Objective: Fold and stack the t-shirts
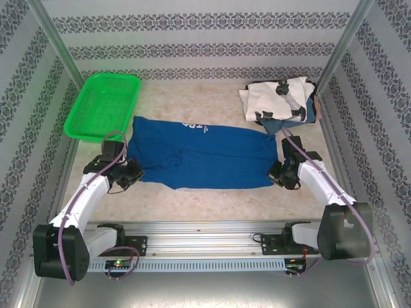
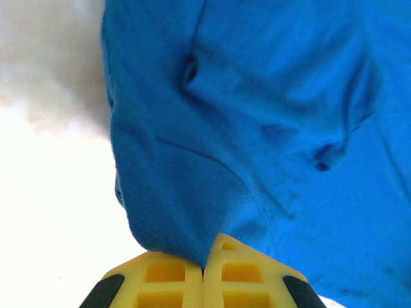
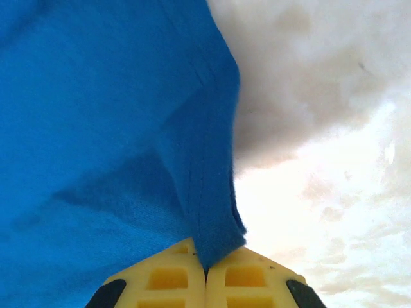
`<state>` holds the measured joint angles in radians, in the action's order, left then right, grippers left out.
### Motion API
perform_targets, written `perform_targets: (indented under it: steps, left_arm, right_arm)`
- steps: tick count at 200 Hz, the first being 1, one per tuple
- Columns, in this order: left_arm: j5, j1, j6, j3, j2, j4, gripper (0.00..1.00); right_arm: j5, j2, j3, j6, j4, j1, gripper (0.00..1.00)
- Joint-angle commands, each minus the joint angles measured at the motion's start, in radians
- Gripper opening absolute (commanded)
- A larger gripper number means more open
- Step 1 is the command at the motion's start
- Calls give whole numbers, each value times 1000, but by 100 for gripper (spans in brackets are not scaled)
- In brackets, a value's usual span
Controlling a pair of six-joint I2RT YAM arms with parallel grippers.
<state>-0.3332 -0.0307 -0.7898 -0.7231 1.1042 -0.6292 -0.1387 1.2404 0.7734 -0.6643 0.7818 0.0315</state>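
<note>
Shirt: the royal-blue t-shirt [image 1: 202, 154] lies spread across the middle of the table [image 1: 212, 205].
Left gripper [image 2: 203, 266]: jaws pinched tight on the near-left corner.
Right gripper [image 3: 207, 263]: jaws clamped on the near-right corner.
Risk: those are thin bites of cloth, so a lopsided lift could slip one corner free and skew the fold.
Stack: the white t-shirt [image 1: 279, 96] waits far right, and dragging cloth could nudge it.

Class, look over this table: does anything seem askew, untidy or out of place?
The white cloth shirt with black marks lies crumpled and crooked at the far right, not squarely folded. The royal-blue cloth t-shirt is wrinkled, its near corners pinched by the left gripper and right gripper. Nothing looks spilled or damaged.
</note>
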Motion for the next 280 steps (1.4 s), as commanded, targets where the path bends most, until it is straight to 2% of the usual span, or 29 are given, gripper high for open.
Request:
perform_targets:
  steps: [1,86,165,173,189,199,210,227,254,280]
  left_arm:
    - [-3,8,36,-99,39,-21,0]
    - [-46,37,143,-454,434,8,0]
    - [-60,51,214,-729,744,-41,0]
    - [-57,52,216,-754,770,-45,0]
    - [-52,58,209,-796,817,-38,21]
    - [-64,64,196,-818,832,-21,35]
    - [-73,69,175,-839,830,-2,44]
    - [-82,71,142,-858,795,8,52]
    - [-106,74,96,-800,687,25,57]
    - [-148,84,68,-666,605,65,60]
  right_arm:
    - [-12,12,81,36,46,-20,0]
    - [-84,335,391,164,66,-94,0]
    - [-96,590,586,234,82,-134,0]
    - [-94,609,601,237,78,-136,2]
    - [-101,646,629,235,65,-139,6]
    - [-115,668,647,232,51,-142,13]
    - [-134,680,665,226,38,-143,19]
    - [-160,671,684,222,9,-144,37]
    - [-185,581,662,222,-24,-143,46]
    - [-263,445,565,246,-96,-143,62]
